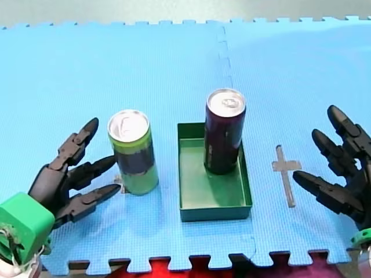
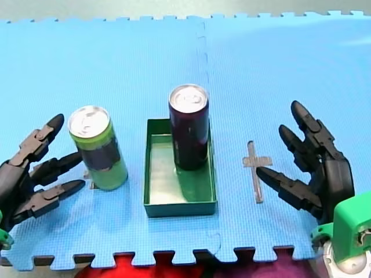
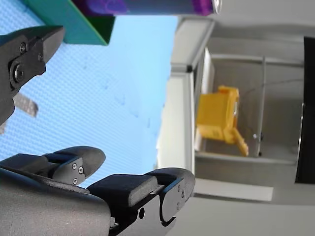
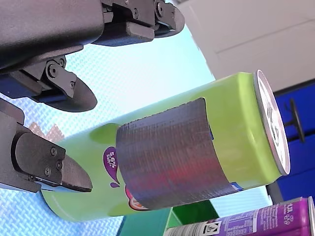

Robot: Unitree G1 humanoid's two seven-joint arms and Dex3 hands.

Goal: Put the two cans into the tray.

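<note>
Left hand (image 1: 65,179), empty & uncurled beside green can (image 1: 134,156), may tip it onto purple can (image 1: 224,133) in tray (image 1: 215,212) w/ uneven grip; right hand (image 1: 342,168), empty, beyond tray.

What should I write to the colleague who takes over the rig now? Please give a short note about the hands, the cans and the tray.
Left hand: open, holds nothing, on the left of the green can with its fingertips close to it.
Right hand: open, holds nothing, at the right side beyond the grey tape cross.
Purple can: upright inside the green tray, at its far end.
Green can: upright on the blue mat, just left of the tray.
Done: one can is in the tray.
Left: grasp the green can, probably with the left hand, and set it in the free near part of the tray.
</note>
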